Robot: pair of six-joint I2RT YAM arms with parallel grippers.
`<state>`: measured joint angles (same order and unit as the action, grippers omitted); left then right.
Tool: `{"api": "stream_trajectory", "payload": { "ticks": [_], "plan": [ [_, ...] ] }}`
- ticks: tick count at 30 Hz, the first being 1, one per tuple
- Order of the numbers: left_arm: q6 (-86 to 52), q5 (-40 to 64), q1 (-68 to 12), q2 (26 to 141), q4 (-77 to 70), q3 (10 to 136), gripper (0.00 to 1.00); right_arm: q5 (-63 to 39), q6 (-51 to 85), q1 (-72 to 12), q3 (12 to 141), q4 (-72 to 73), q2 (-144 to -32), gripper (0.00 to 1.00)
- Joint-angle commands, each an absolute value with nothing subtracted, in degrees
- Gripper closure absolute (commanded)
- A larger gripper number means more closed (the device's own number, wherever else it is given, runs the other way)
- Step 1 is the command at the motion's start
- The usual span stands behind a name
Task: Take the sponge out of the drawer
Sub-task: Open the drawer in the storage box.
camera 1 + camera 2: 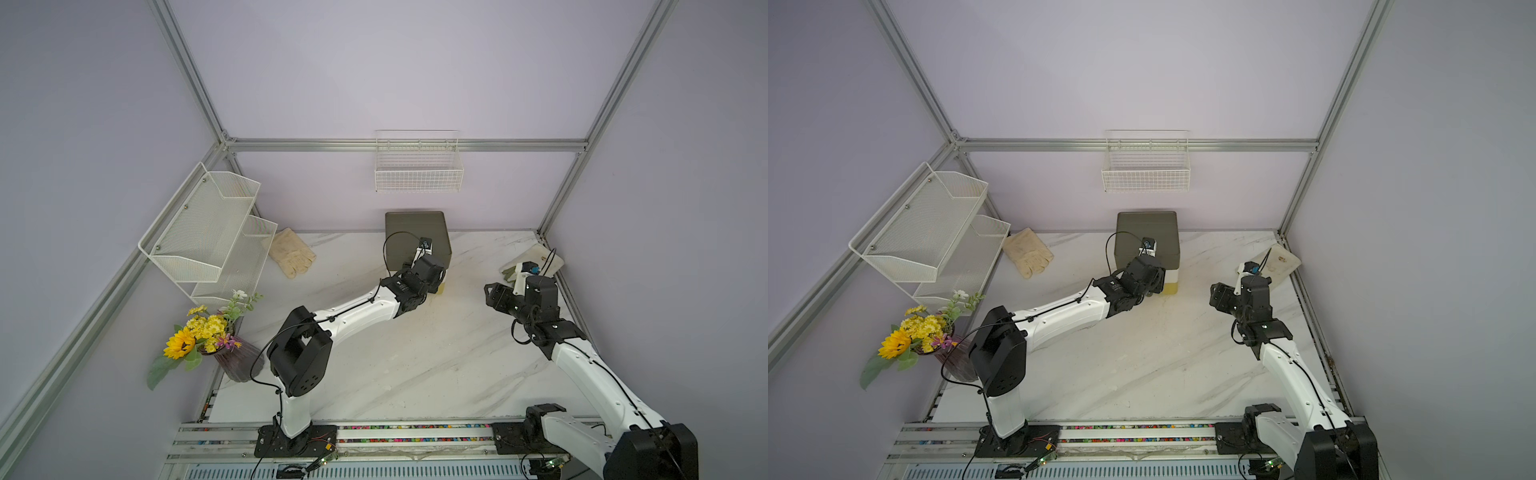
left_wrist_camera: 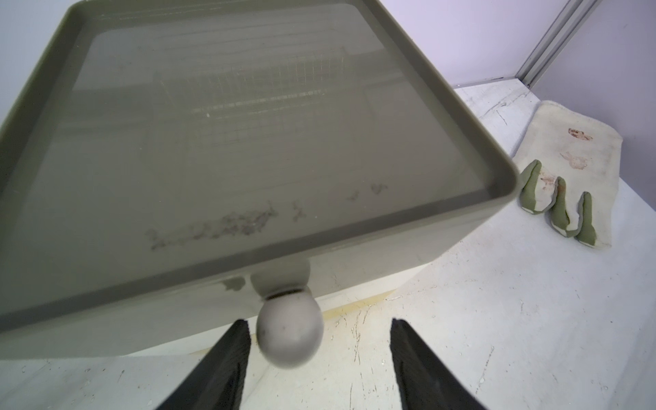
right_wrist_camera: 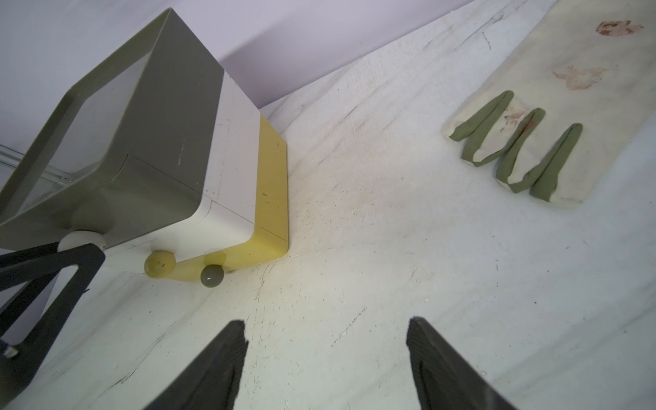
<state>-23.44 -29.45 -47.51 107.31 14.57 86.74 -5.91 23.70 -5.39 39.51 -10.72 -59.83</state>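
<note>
The drawer unit (image 1: 417, 232) (image 1: 1148, 230) stands at the back of the table: an olive-grey drawer on top, a white one in the middle, a yellow one (image 3: 273, 184) at the bottom. All three look pushed in. The sponge is hidden. My left gripper (image 2: 318, 322) is at the top drawer's pale round knob (image 2: 289, 335). Its jaws are open with the knob between them, one finger close beside it and the other well apart. My right gripper (image 3: 326, 321) (image 1: 492, 293) hangs open and empty over the table, to the right of the unit.
A white glove with green fingers (image 3: 532, 142) (image 1: 536, 259) lies at the back right, and a cream glove (image 1: 291, 255) at the back left. A wire basket (image 1: 417, 170) hangs on the back wall. A mesh shelf (image 1: 208, 232) and a flower vase (image 1: 232, 357) stand along the left side.
</note>
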Motion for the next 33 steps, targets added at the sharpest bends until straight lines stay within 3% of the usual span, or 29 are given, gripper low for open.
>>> {"api": "stream_trajectory", "payload": {
  "ticks": [1,8,17,25,33],
  "plan": [
    [-23.69,-30.36,-47.09,107.43,12.82,88.68,0.41,-6.25,23.49,-5.08,38.94,-9.49,-59.65,0.24],
    [-23.73,-30.41,-46.81,107.86,12.78,88.59,0.54,-6.28,23.28,-5.05,38.85,-9.53,-59.59,0.24],
    [-24.51,-30.32,-46.94,106.58,12.27,87.21,0.81,-6.21,22.94,-5.03,38.85,-9.50,-59.59,0.24],
    [-24.74,-31.09,-48.03,105.47,11.95,86.16,0.94,-6.38,23.07,-4.99,38.67,-9.43,-59.68,0.24],
    [-26.52,-31.49,-49.20,102.50,11.53,82.96,1.00,-6.44,23.04,-5.02,38.60,-9.43,-59.52,0.24]
  ]
}}
